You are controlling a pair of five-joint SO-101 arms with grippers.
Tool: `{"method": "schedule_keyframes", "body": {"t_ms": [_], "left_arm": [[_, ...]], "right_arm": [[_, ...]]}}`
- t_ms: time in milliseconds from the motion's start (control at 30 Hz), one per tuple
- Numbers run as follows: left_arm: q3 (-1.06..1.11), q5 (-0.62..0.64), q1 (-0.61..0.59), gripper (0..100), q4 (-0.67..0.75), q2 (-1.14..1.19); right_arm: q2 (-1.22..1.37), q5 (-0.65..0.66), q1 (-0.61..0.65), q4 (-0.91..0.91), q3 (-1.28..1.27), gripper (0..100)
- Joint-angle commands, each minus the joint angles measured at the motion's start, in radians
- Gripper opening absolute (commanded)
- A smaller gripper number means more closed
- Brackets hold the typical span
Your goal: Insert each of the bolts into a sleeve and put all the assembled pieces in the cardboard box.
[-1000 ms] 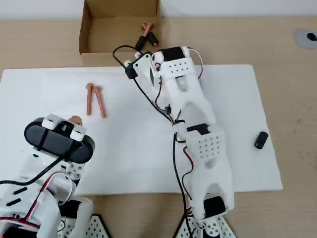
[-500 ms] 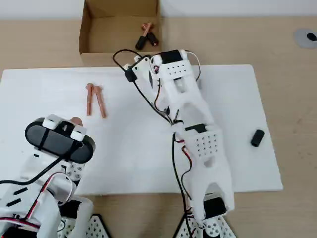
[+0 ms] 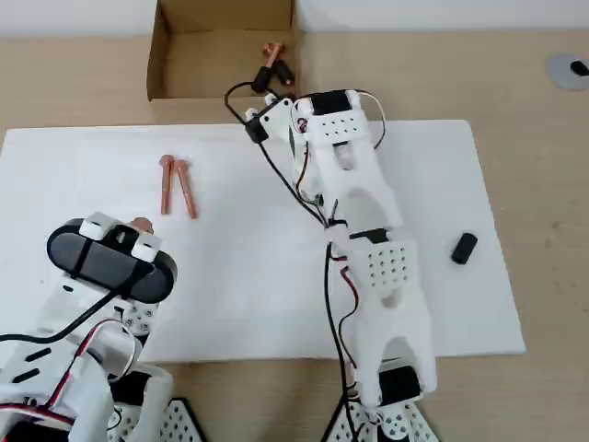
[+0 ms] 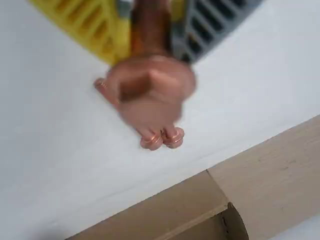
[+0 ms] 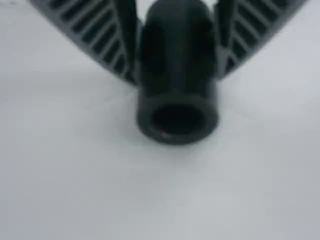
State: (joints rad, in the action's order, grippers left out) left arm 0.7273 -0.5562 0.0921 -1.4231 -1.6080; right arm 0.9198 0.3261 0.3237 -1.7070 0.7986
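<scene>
High view, change: against a second ago, I log the loose sleeve (image 3: 464, 248) shifted up and left on the white mat (image 3: 239, 276). The right arm (image 3: 354, 193) has swung its wrist end slightly right along the mat's far edge.
Bolts, count: three outside the box. Leftmost is the held bolt (image 4: 150, 85). Next are two loose bolts (image 3: 177, 187), side by side on the mat with heads toward the box.
Cardboard box (image 3: 156, 64): on the table just beyond the mat's far edge. Assembled pieces (image 3: 271, 51) lie in its right corner; I cannot count them surely.
Sleeves, count: two outside the box, the held sleeve (image 5: 177, 105) and the loose one lying near the mat's right edge.
Left arm (image 3: 110, 253): folded low at the near-left corner. My left gripper (image 4: 150, 55) is clamped on the held bolt's shank, head toward the camera.
Right arm, pose: stretched from the near edge to just short of the box. My right gripper (image 5: 177, 72) is closed around the held sleeve above the mat, bore facing the camera.
</scene>
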Motion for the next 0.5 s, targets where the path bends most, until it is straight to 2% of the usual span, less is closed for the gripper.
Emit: {"method": "schedule_keyframes", "body": {"t_ms": [0,200,367,467], "left_arm": [[-0.014,-0.005,0.006,3,-0.002,0.004],[-0.015,0.003,0.006,3,0.005,-0.001],[-0.015,0.129,0.006,3,0.006,-0.004],[-0.028,0.163,0.006,3,0.006,-0.004]], "right_arm": [[0.042,0.002,0.027,-0.064,0.107,0.9],[-0.022,-0.032,0.015,-0.084,0.317,0.9],[-0.203,-0.104,0.019,-0.081,0.329,0.9],[-0.343,-0.143,0.019,-0.081,0.328,0.9]]}}
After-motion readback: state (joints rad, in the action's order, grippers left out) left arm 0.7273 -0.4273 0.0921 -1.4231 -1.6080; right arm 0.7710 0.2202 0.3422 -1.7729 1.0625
